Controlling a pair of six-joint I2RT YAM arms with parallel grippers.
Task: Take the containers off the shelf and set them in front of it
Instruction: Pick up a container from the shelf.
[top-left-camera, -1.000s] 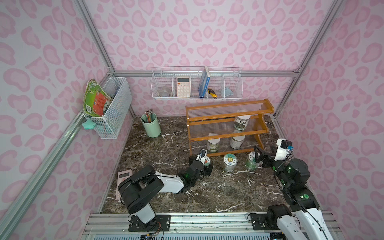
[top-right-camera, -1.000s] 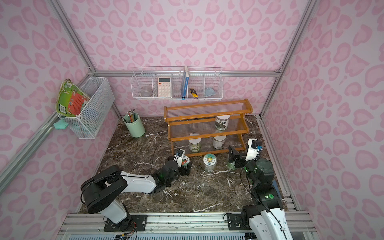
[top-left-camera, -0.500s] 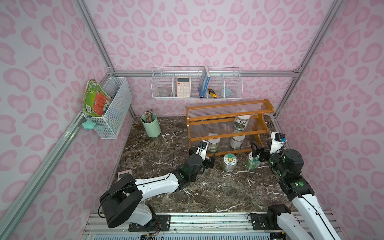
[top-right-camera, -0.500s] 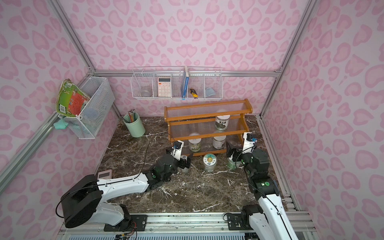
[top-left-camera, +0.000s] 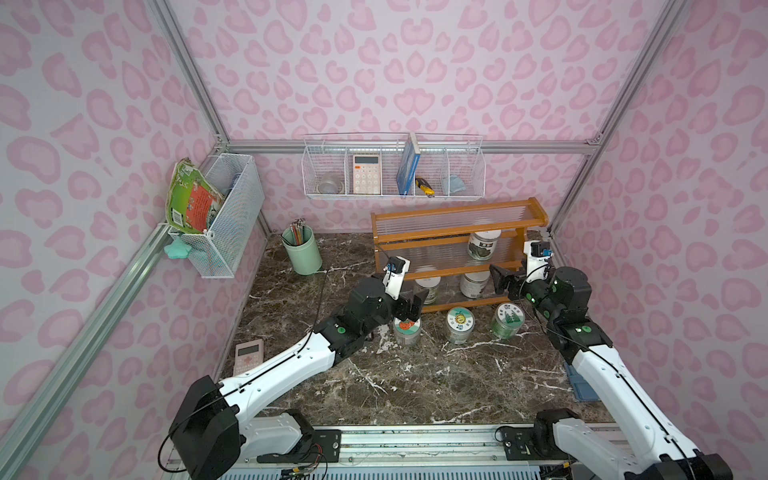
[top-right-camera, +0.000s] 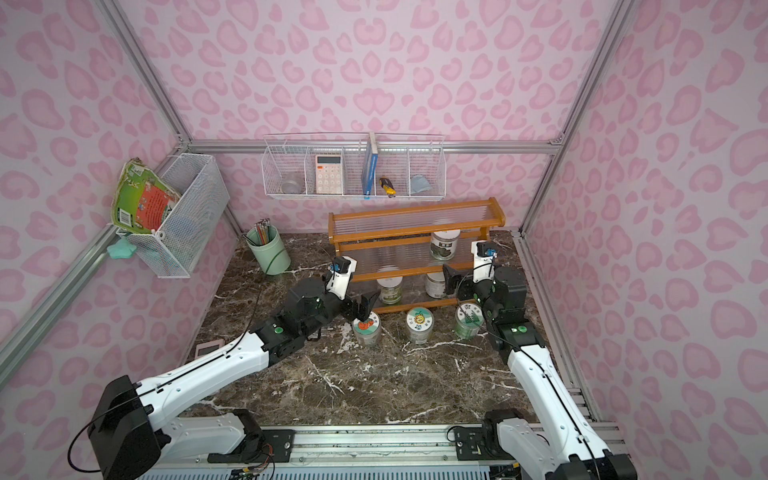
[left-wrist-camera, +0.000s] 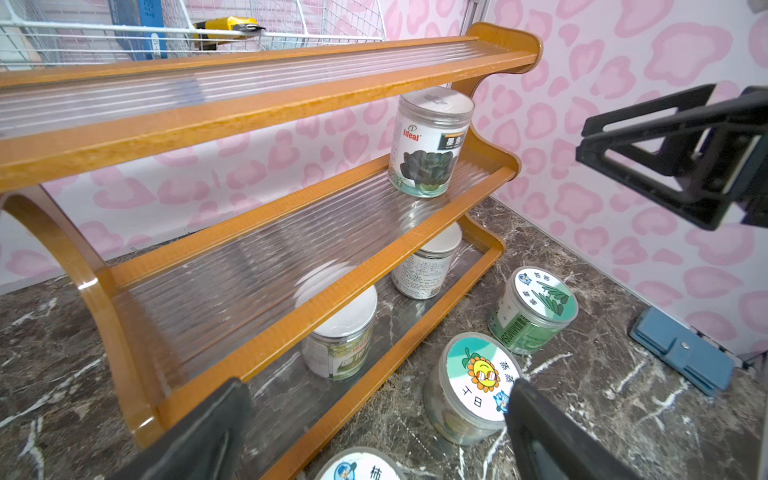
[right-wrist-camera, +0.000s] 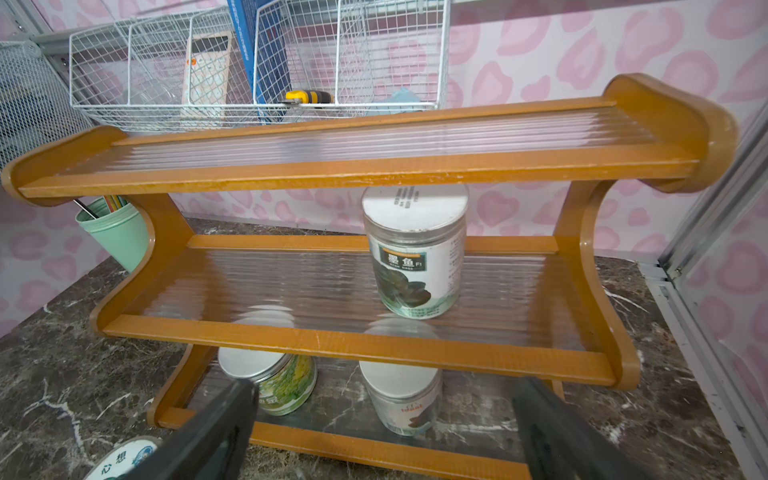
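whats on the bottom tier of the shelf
Two white-lidded jars: a green-labelled jar and a paler-labelled jar, apart, on the shelf. The middle tier's rail and ribbed plastic partly cover their lids; their contents can't be made out.

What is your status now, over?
Left tool open, empty, above orange-sticker jar. Right tool open, empty, facing shelf. Three jars down, three on shelf. Nothing blocks them.
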